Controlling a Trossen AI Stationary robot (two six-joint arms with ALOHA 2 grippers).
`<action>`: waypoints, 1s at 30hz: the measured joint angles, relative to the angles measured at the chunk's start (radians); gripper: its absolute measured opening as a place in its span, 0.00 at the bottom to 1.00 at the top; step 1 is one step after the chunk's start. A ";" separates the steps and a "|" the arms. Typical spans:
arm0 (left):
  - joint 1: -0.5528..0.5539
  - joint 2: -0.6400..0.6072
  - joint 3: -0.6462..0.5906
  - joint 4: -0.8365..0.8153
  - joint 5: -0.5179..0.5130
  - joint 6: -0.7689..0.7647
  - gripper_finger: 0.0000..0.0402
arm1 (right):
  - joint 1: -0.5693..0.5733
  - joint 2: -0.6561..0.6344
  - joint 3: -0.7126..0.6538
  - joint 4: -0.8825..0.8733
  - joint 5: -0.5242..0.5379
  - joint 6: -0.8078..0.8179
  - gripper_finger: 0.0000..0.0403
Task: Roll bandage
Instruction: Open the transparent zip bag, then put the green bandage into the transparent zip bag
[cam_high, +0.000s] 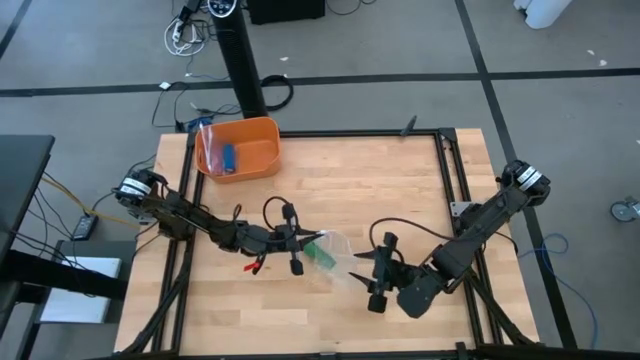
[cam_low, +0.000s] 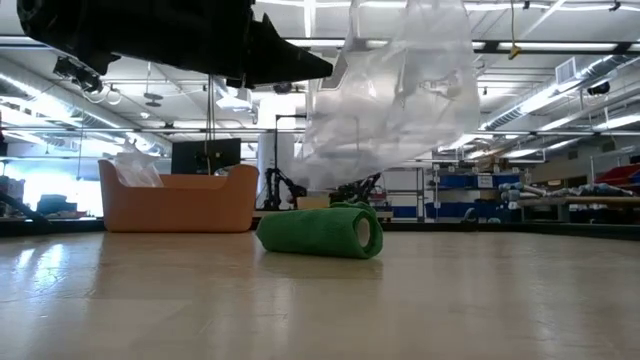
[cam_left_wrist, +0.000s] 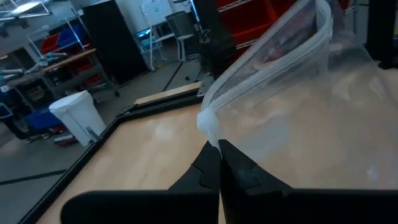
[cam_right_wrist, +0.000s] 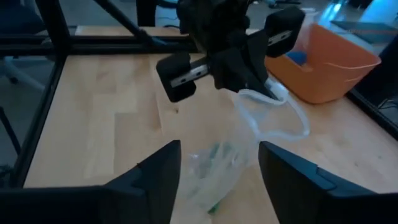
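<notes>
The bandage is a small bright green roll (cam_low: 320, 232) lying on its side on the table. It also shows in the high view (cam_high: 322, 255), at the middle near the front. My left gripper (cam_high: 305, 244) is shut on a clear crinkled plastic bag (cam_low: 390, 90), which hangs above and just behind the roll. In the right wrist view the green roll (cam_right_wrist: 217, 155) shows through the bag's lower end. My right gripper (cam_high: 372, 275) is open and empty, just right of the bag, its fingers (cam_right_wrist: 158, 171) pointing toward it. My left gripper pinches the bag's zip-edge corner (cam_left_wrist: 208, 123) between its two fingertips (cam_left_wrist: 208, 163). The fingers come about level from the table's left. The bag hangs from them, its mouth edge (cam_right_wrist: 292, 118) up and open, its lower end down by the roll.
An orange bin (cam_high: 238, 148) with a small blue item (cam_high: 229, 157) and a clear bag stands at the table's far left. Black frame rails (cam_high: 455, 180) run along the table's edges. Bare wood lies in the middle and far right.
</notes>
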 joint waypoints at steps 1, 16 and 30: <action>0.003 0.000 0.000 0.000 0.000 0.000 0.00 | 0.008 -0.008 0.000 -0.011 0.012 0.008 0.54; 0.015 -0.035 0.000 0.072 -0.045 0.164 0.00 | 0.059 0.039 0.001 -0.080 0.040 0.188 0.61; 0.021 -0.186 -0.050 -0.085 -0.187 0.203 0.00 | -0.095 0.401 0.000 0.159 0.009 0.365 0.75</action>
